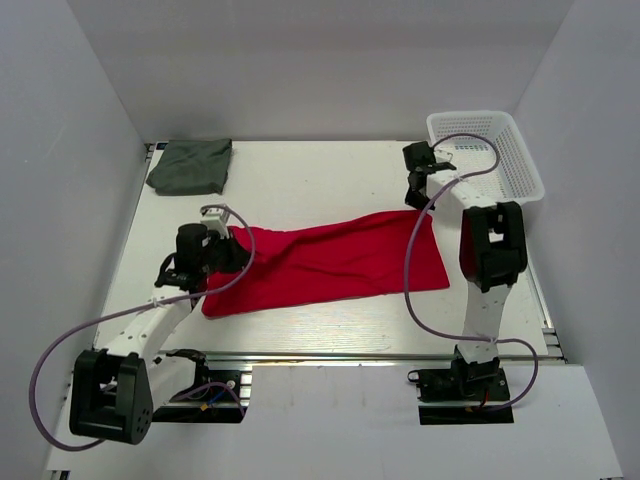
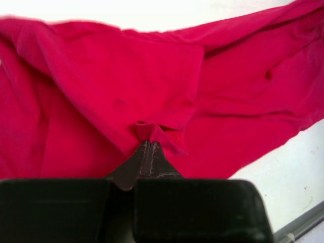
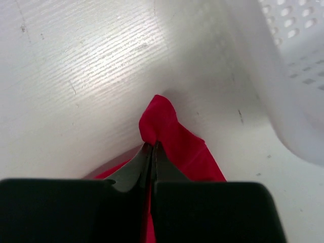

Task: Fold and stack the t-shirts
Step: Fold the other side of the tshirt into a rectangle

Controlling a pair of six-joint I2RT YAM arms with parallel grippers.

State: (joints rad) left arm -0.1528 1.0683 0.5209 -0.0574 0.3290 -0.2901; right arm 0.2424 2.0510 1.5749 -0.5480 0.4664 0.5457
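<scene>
The red t-shirt (image 1: 330, 262) lies stretched across the middle of the table, folded lengthwise. My left gripper (image 1: 238, 248) is shut on its left end; in the left wrist view the closed tips (image 2: 147, 144) pinch a fold of red cloth (image 2: 152, 81). My right gripper (image 1: 420, 196) is shut on the shirt's far right corner; in the right wrist view the closed tips (image 3: 152, 147) hold a bunched red corner (image 3: 161, 119) just above the table. The dark grey-green t-shirt (image 1: 191, 165) lies folded at the far left corner, apart from both grippers.
A white plastic mesh basket (image 1: 488, 152) stands at the far right, close to my right gripper; its wall shows in the right wrist view (image 3: 283, 76). White walls enclose the table on three sides. A metal rail (image 1: 380, 355) runs along the near edge.
</scene>
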